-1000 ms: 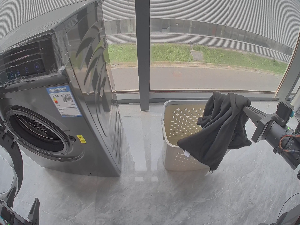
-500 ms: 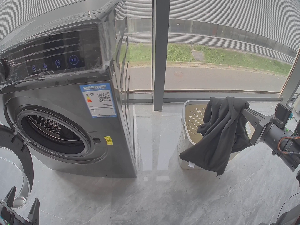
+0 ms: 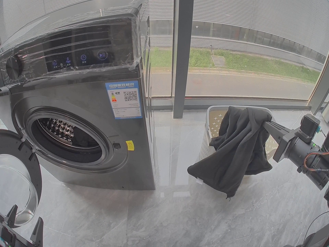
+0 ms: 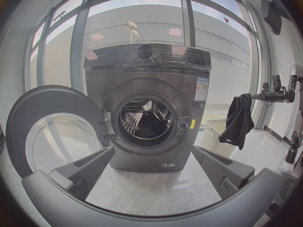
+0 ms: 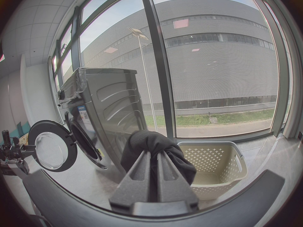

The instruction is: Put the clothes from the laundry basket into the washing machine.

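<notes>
You see: washer (image 3: 85, 96) in satin grey metal, clear plastic film (image 3: 78, 35) on top; garment (image 3: 236, 148) matt dark cloth; basket (image 3: 207, 134) perforated cream plastic; floor (image 3: 171, 216) glossy marbled stone.

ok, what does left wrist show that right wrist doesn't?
Left wrist: straight into the drum, framed by the open left end effector. Right wrist: the laundry basket interior, nothing visible in it, and the right end effector shut on the dark garment up close. Both: washing machine, its open door, basket, hanging garment.
</notes>
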{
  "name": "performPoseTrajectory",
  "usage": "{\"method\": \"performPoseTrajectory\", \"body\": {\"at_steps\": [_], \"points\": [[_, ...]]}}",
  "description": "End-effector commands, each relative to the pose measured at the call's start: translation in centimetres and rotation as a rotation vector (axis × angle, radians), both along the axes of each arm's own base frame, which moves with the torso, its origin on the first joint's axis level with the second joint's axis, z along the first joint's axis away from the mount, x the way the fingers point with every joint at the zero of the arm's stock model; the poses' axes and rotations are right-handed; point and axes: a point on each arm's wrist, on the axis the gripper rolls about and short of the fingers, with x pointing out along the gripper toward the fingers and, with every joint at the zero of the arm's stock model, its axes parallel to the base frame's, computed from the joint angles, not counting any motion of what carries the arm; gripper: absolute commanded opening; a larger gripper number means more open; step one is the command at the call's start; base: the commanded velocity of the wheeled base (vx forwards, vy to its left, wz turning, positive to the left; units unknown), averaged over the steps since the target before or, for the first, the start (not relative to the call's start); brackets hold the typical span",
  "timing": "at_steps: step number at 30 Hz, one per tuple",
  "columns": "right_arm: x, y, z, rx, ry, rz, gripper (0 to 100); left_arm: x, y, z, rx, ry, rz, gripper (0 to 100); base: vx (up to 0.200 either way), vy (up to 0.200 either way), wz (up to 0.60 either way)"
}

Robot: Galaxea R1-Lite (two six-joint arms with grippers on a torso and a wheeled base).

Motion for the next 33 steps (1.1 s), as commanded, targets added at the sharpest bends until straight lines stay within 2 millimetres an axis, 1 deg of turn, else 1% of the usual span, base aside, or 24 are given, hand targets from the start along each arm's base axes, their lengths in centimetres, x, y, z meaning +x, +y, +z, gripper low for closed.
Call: {"method": "performPoseTrajectory", "body": {"at_steps": [1, 10, 16, 33], "points": [[0.04, 0.04, -0.09, -0.002, 0.004, 0.001, 0, -0.02, 0.0, -0.44, -0.001, -0.002, 0.001, 100, -0.2, 0.0, 0.0], [0.01, 0.06, -0.13, -0.003, 0.005, 0.002, 0, -0.02, 0.0, -0.44, -0.001, -0.002, 0.001, 100, -0.2, 0.0, 0.0], [0.02, 0.07, -0.21, -0.005, 0.009, 0.004, 0, -0.02, 0.0, -0.44, -0.001, -0.002, 0.001, 100, 0.0, 0.0, 0.0], [0.11, 0.15, -0.32, -0.007, 0.013, 0.005, 0, -0.03, 0.0, -0.4, -0.001, -0.004, 0.001, 100, 0.0, 0.2, 0.0]]}}
